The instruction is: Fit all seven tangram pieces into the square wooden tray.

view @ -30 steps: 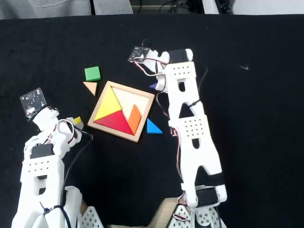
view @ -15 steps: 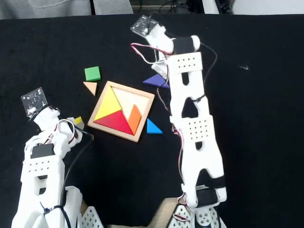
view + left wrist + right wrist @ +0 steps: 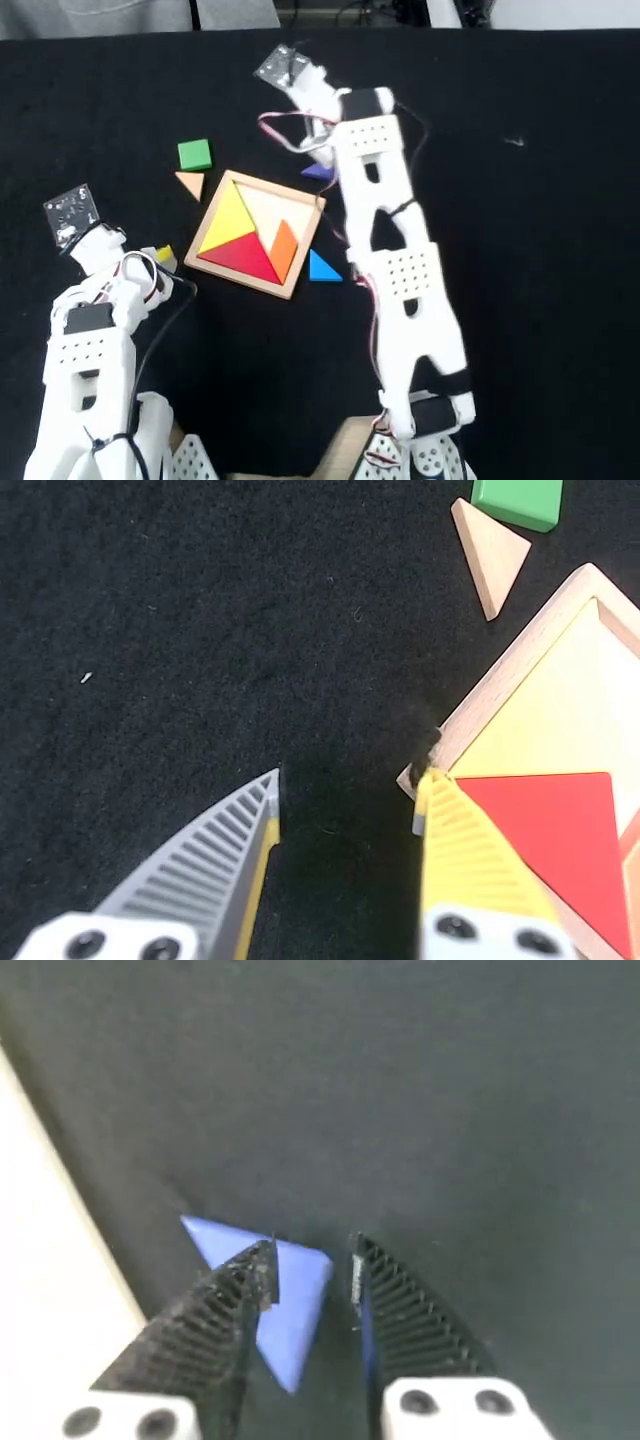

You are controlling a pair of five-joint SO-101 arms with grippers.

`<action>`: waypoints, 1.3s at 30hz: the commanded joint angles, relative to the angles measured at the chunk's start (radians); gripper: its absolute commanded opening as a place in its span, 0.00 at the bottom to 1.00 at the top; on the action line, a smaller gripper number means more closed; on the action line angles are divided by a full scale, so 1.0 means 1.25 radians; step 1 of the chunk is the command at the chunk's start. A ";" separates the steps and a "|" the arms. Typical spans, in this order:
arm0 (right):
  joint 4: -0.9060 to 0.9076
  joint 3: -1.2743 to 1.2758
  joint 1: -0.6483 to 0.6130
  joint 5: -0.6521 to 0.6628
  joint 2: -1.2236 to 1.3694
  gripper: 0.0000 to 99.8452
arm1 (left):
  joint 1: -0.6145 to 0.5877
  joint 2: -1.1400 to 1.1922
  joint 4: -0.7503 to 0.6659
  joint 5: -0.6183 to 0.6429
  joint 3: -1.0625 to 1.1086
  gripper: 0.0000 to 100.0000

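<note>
Tools stand released: right tool astride purple triangle, left tool beside tray.

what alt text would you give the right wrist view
The right gripper hangs open over a small blue-violet triangular tangram piece lying on black cloth. The pale edge of the square wooden tray lies close beside the piece, not touching it.

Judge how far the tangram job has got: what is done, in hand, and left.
Done: yellow triangle, red triangle and orange piece lie in the tray. In hand: the right gripper, open, straddles a corner of the dark blue triangle beside the tray. Left: that piece, the light blue triangle, green square and pale wooden triangle, all outside it.
</note>
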 commanded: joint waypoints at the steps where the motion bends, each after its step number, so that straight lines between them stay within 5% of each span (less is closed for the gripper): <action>1: -0.064 -0.013 -0.022 -0.059 0.042 0.12 | 0.007 0.001 -0.018 0.007 -0.006 0.22; 5: -0.092 -0.014 0.001 -0.059 0.095 0.12 | 0.007 0.001 -0.018 0.007 -0.006 0.22; 15: 0.196 -0.176 0.075 0.033 0.104 0.01 | 0.010 0.001 -0.018 0.005 -0.006 0.22; 26: 0.271 -0.149 0.252 0.117 0.083 0.01 | 0.009 0.001 -0.018 0.005 -0.006 0.22; 32: 0.273 0.029 0.306 0.161 -0.050 0.01 | 0.012 0.001 -0.018 0.005 -0.006 0.22; 39: 0.265 0.387 0.227 0.209 -0.382 0.01 | 0.012 0.001 -0.018 0.005 -0.006 0.22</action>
